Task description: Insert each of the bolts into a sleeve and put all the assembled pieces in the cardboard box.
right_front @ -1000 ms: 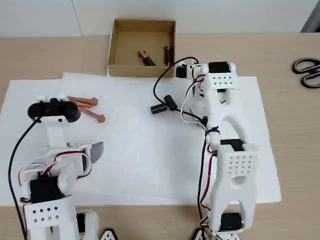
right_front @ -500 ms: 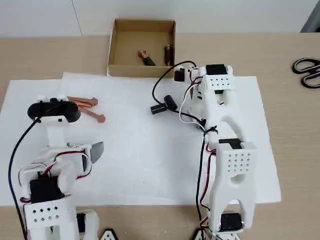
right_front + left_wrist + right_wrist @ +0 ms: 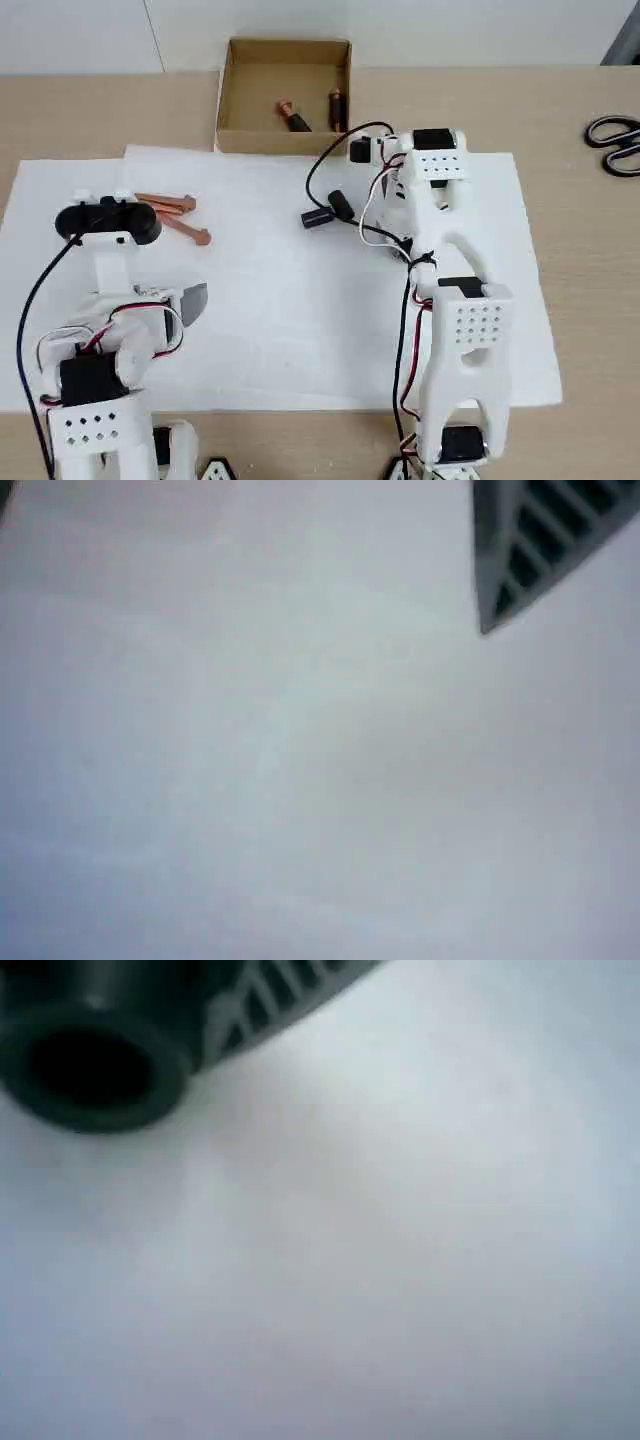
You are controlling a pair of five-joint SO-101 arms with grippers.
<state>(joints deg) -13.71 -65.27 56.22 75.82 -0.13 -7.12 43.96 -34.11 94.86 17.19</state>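
The open brown cardboard box (image 3: 232, 95) is sitting at the far side of the light wooden table (image 3: 100, 110). Two assembled bolt-and-sleeve pieces (image 3: 294, 117) are lying inside it, so part of the job is looking done. The loose copper-coloured metal bolts (image 3: 168, 203) are lying on the white paper sheet (image 3: 280, 320), well to the left of the box and nearer the robot. The short black cylindrical sleeves (image 3: 318, 217) are lying on the sheet just in front of the box's right-hand corner. This split is probably deliberate: bolts are waiting beside one arm and sleeves beside the other, so each can take one kind.

The left gripper (image 3: 192, 302) is hanging low over the sheet, well apart from the box and nearer the robot than the bolts. The right arm (image 3: 440, 200) is stretching toward the box's near right corner, its wrist just short of the wall.

The high view is giving the whole layout. The right wrist view is adding a black hollow tube end (image 3: 95, 1065) lying on the paper right beside the right gripper (image 3: 280, 995), hidden from above by the arm. Whether that gripper is pinching it, I cannot tell. The left wrist view is showing a grey ribbed tip over bare paper, and the left gripper's state cannot be told either.
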